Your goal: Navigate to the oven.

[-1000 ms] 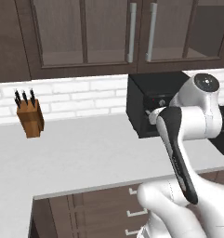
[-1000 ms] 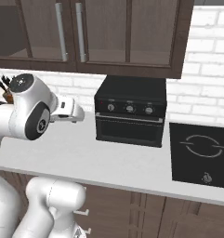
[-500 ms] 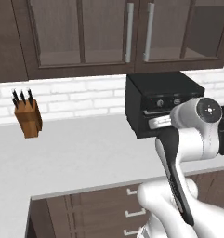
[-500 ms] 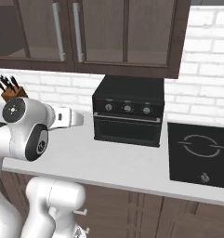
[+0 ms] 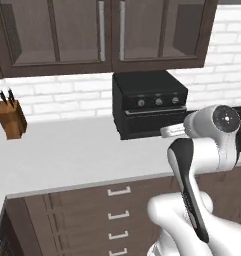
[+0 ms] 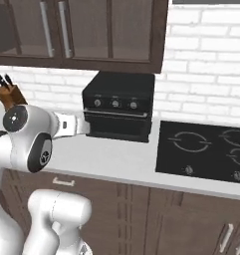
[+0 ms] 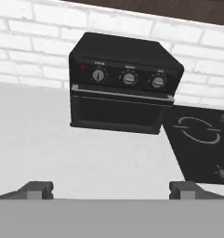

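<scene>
I see my gripper (image 7: 111, 188) spread wide and holding nothing, its fingertips (image 7: 36, 188) above the white counter (image 7: 48, 153), facing the small black countertop oven (image 7: 122, 86).

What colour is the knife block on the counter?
Brown wood, the knife block holds dark-handled knives; clearest in the left base view.

White arm folded, end effector (image 7: 111, 188) fingers apart
</scene>
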